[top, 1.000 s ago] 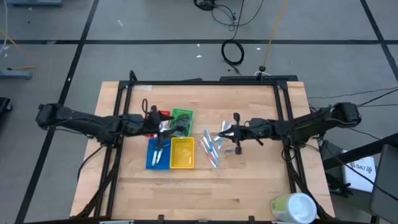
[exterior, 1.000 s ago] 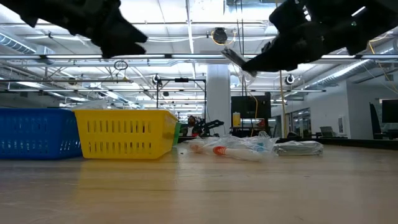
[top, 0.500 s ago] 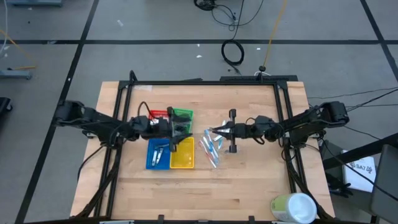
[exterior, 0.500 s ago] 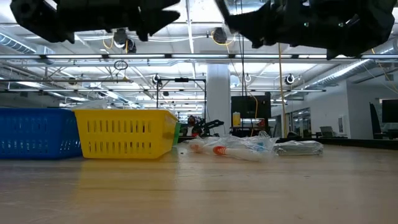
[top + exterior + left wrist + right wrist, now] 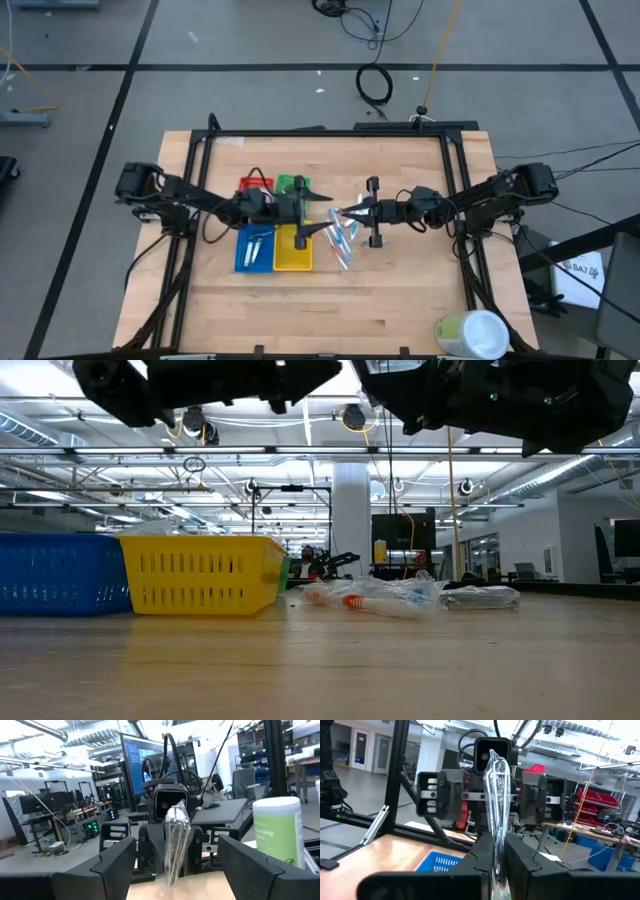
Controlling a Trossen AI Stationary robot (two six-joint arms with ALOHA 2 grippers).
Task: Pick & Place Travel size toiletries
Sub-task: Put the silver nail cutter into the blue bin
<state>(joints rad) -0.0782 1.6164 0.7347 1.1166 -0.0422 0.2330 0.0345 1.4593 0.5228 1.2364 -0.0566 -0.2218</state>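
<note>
We see the table [image 5: 400, 290] with the four trays under the left arm: the blue tray [image 5: 253, 248] already has a couple of slim items in it, and the yellow tray [image 5: 293, 247] sits just beside it. A loose pile of toiletries [image 5: 340, 240] still lies below the point where the two grippers meet, so we judge the task well short of finished, with most pieces left to move.

The right gripper [image 5: 348, 212] has its fingers clamped on a clear plastic packet [image 5: 497, 815], held up in the air. The packet's long axis runs up and down, across the way those jaws point. The left jaws stand wide apart, one on either side of the packet, not touching it.
</note>
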